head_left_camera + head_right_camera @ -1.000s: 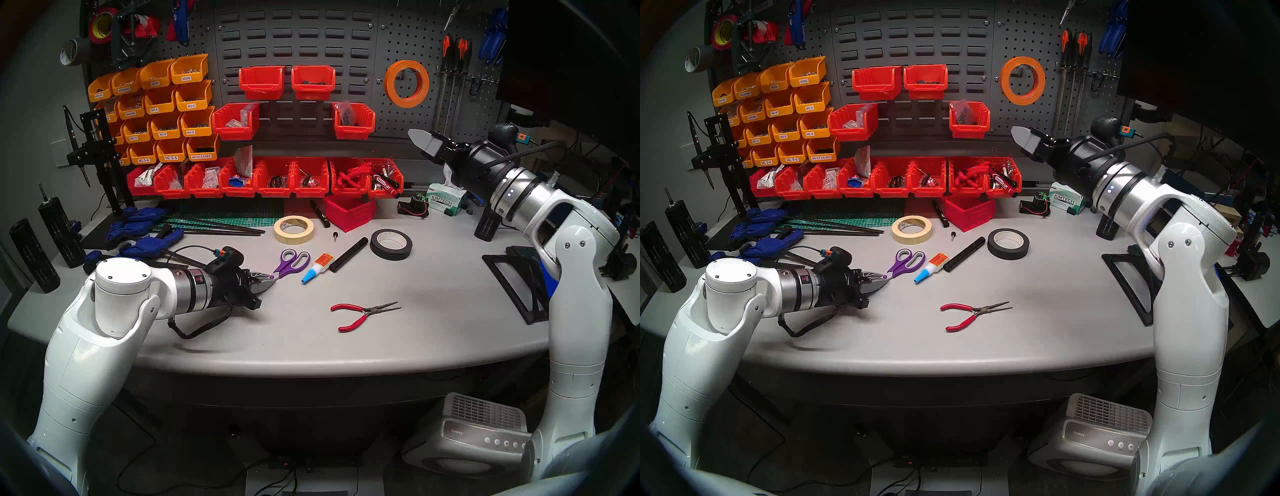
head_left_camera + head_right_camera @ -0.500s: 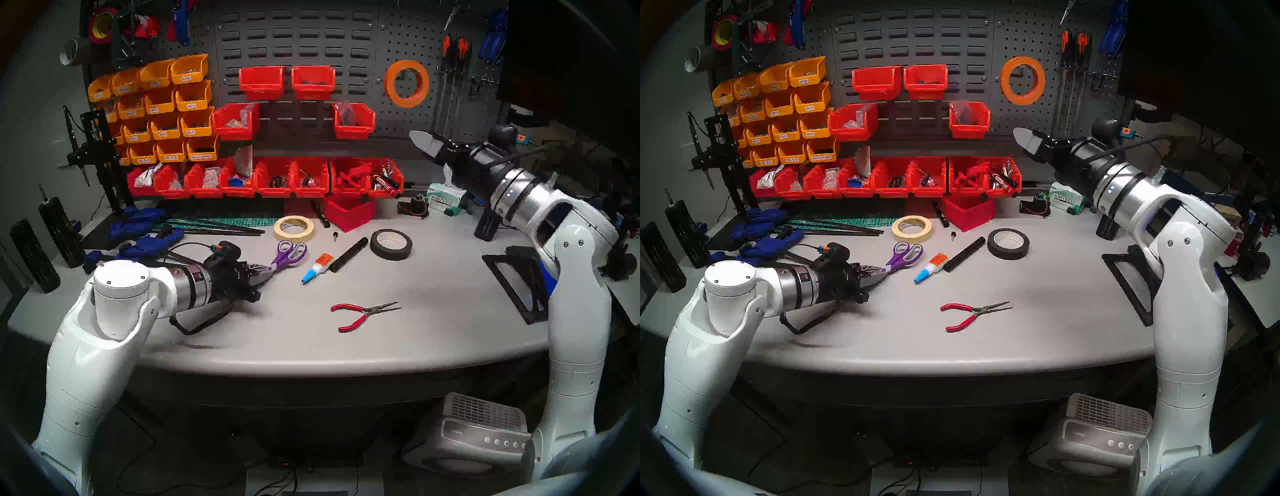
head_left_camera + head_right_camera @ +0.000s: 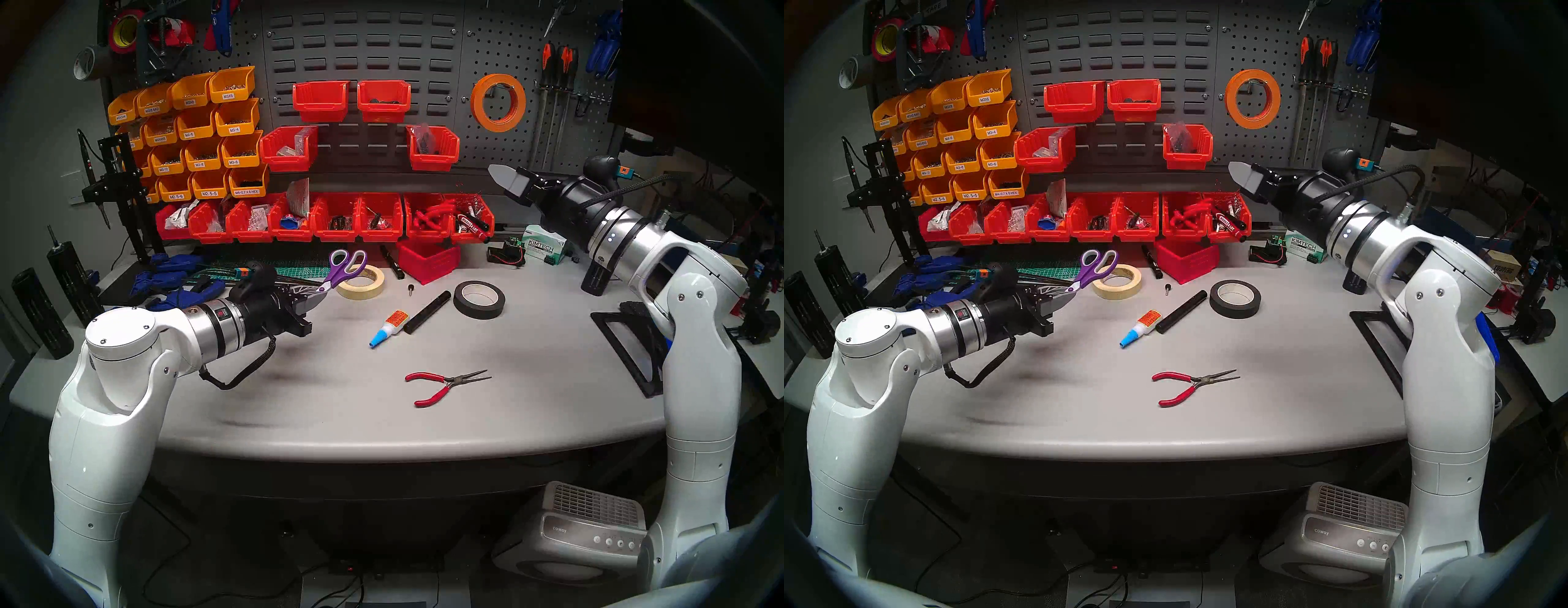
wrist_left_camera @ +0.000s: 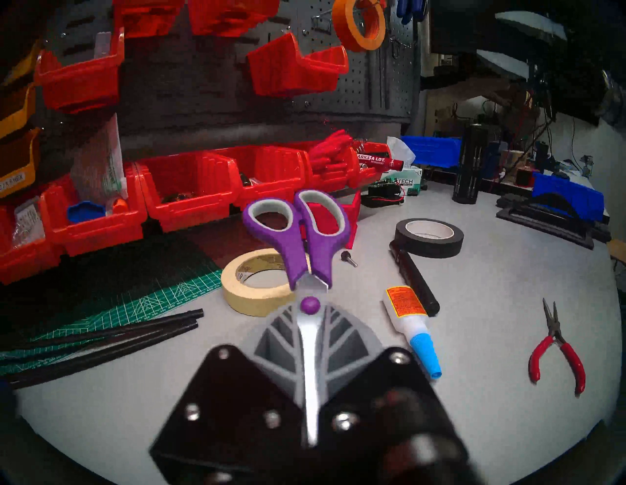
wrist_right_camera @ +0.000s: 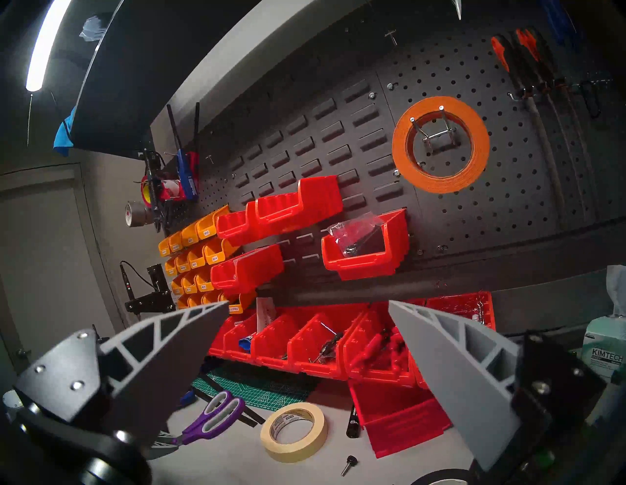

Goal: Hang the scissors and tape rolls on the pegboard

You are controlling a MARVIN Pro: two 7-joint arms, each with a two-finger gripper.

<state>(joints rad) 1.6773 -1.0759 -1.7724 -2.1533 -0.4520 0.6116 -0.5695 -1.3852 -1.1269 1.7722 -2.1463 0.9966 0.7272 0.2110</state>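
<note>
Scissors [image 3: 339, 271] at middle left of the head view, up off the table [image 3: 382, 407], pinched by the blades in the left gripper [image 3: 316, 295], purple handles poking up toward the bins. Fingers clamped narrow on bare steel, so could easily slip or swivel on the way up; smooth blade, small contact patch. Handle loops hanging right over the cream tape roll [image 3: 360, 281], lying flat just behind, not hung yet. Black tape roll [image 3: 479, 299] and red pliers [image 3: 445, 384] lower right of centre, pliers not part of the job.

Right gripper [image 3: 507, 182] further back at middle right, fingers spread wide, nothing in them. Orange tape roll [image 3: 497, 102] already on its hook, upper right on the pegboard [image 3: 500, 51].

Hard to tell: how far the blade tips run back inside the gripper in the wrist view, all blurry there. Free hook for the loops also tough to pick out.
</note>
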